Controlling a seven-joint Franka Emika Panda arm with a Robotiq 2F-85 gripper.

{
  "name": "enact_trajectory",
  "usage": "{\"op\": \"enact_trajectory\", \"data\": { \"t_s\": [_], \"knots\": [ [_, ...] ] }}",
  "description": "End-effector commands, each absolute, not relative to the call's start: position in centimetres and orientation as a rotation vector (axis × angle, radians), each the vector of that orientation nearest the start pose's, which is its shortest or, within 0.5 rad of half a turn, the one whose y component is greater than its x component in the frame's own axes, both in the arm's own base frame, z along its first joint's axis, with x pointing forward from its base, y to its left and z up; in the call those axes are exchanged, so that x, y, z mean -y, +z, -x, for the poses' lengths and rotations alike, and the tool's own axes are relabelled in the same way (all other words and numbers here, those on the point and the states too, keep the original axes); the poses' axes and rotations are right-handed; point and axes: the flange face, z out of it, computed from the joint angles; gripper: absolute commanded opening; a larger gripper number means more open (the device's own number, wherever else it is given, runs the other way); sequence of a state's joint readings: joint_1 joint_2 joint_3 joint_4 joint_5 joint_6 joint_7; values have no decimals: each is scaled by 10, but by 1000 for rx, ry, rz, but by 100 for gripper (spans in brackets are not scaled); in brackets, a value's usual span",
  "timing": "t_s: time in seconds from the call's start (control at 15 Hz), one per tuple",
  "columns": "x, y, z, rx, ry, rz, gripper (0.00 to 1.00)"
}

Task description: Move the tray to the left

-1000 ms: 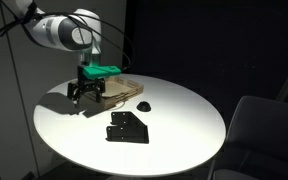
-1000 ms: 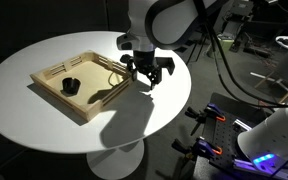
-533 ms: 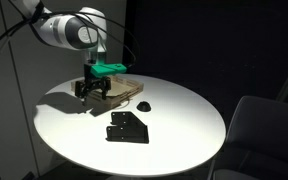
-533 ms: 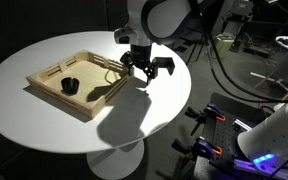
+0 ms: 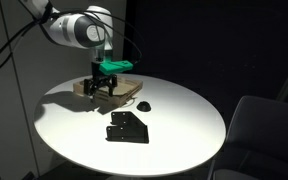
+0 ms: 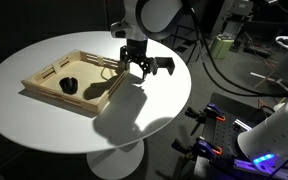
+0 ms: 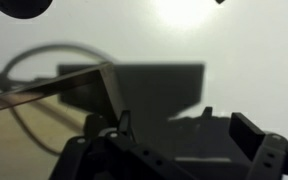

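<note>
Dark room, round white worktop point(image 6: 44, 130). The pincer point(image 6: 144, 72) stands spread, pinching nothing, with one finger point(image 7: 124, 122) at the corner rim of the tray point(image 6: 84, 70). The tray lies flat just beside it, reaching away. Judged step: mid-slide leftward. The next move calls for steady, low sideways pressure. Being square, the tray has no long axis; one corner points at the pincer.

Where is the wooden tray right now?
The tray lies on the white table, toward the left in an exterior view. The gripper is at its right-hand corner.
</note>
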State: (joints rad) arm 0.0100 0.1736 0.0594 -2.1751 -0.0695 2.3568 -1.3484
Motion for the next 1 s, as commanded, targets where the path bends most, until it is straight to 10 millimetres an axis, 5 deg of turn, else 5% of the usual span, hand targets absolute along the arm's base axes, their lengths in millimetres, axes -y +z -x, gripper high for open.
{"op": "enact_trajectory", "data": {
  "t_s": [0.0,0.53,0.73,0.8,0.93],
  "knots": [
    [-22,330,-551,2150,19,2363,100],
    [41,386,-510,2202,44,2339,100],
    [48,400,-496,2234,68,2321,100],
    [45,388,-511,2184,51,2343,100],
    [45,391,-508,2187,49,2345,100]
  ]
}}
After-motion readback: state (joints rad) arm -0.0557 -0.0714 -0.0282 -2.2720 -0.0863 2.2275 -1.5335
